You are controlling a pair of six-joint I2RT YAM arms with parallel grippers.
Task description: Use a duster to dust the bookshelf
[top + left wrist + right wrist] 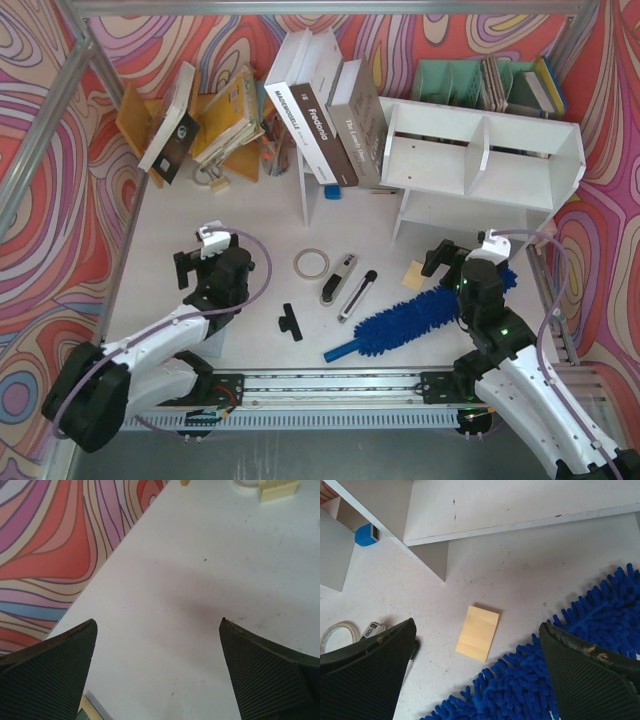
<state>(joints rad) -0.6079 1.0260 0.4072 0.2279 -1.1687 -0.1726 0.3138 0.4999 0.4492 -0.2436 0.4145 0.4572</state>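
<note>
- The bookshelf point(480, 150) sits on the counter point(360, 228), with books point(325, 110) leaning against its left end.
- The duster point(425, 318) lies flat on the counter in front of the bookshelf. Its handle points away from the bookshelf.
- The right pincer point(462, 255) hovers between the bookshelf and the duster's fluffy head, jaws spread wide and empty.
- The left pincer point(200, 255) is well to the left of the bookshelf over bare counter, also wide open and empty.
- A yellow note pad point(477, 632) lies between the bookshelf and the duster.
</note>
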